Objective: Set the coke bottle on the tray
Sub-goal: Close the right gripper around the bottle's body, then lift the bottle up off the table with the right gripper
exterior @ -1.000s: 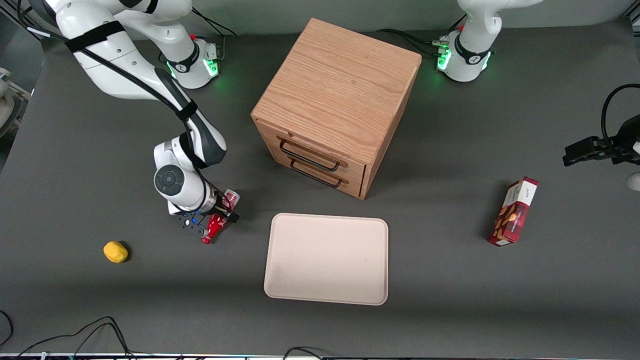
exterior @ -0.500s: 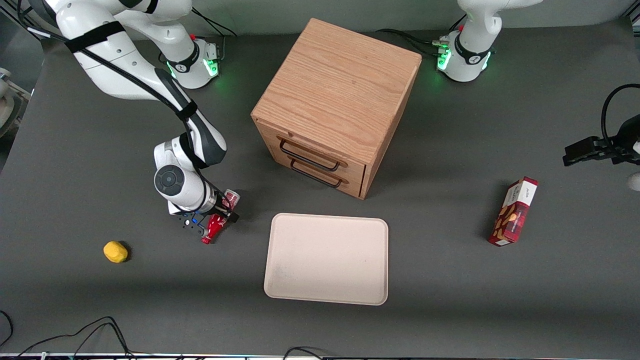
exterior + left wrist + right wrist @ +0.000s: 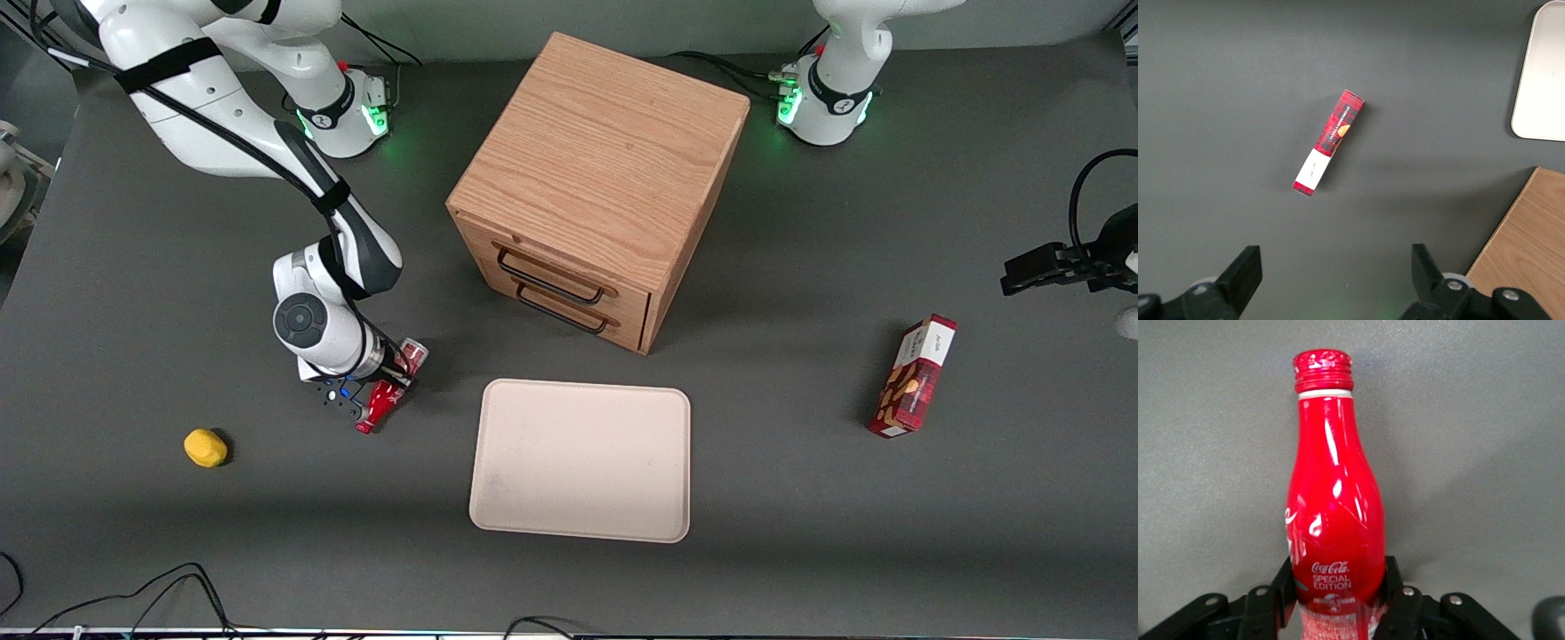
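The coke bottle [image 3: 382, 402], small, red, with white lettering, is in my right gripper [image 3: 388, 391], beside the tray [image 3: 578, 462] toward the working arm's end of the table. The bottle's red cap points toward the front camera. In the right wrist view the gripper [image 3: 1337, 590] is shut on the bottle [image 3: 1335, 513], with its black fingers [image 3: 1283, 587] pressed on both sides of the lower body. I cannot tell whether the bottle touches the table. The pale beige-pink tray lies flat with nothing on it and also shows in the left wrist view [image 3: 1541, 73].
A wooden two-drawer cabinet [image 3: 596, 178] stands farther from the front camera than the tray. A small yellow object [image 3: 204, 447] lies toward the working arm's end. A red snack box [image 3: 916, 375] lies toward the parked arm's end and also shows in the left wrist view [image 3: 1330, 142].
The gripper and the bottle have shifted only very slightly; the gripper has closed on the bottle.
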Robot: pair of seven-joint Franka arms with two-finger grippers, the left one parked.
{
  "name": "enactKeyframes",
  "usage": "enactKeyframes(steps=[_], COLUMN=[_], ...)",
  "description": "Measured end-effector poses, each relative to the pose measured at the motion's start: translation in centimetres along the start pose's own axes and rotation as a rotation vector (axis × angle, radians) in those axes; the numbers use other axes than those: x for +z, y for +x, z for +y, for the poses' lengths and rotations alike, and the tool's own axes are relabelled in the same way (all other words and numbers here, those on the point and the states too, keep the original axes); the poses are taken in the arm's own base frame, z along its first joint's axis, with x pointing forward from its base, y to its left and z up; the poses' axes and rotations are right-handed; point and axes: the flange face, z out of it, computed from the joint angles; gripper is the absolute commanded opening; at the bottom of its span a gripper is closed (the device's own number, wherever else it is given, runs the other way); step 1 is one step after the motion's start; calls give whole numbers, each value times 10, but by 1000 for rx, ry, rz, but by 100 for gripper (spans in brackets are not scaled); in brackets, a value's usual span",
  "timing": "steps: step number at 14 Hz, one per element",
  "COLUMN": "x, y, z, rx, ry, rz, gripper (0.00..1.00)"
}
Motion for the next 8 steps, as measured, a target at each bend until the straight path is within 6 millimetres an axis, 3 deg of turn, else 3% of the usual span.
enactKeyframes(steps=[6,8], x=[-7,-34], y=[4,9], z=[2,5], rx=[6,13], ry=[-4,-28], rz=[3,2], gripper=[0,0])
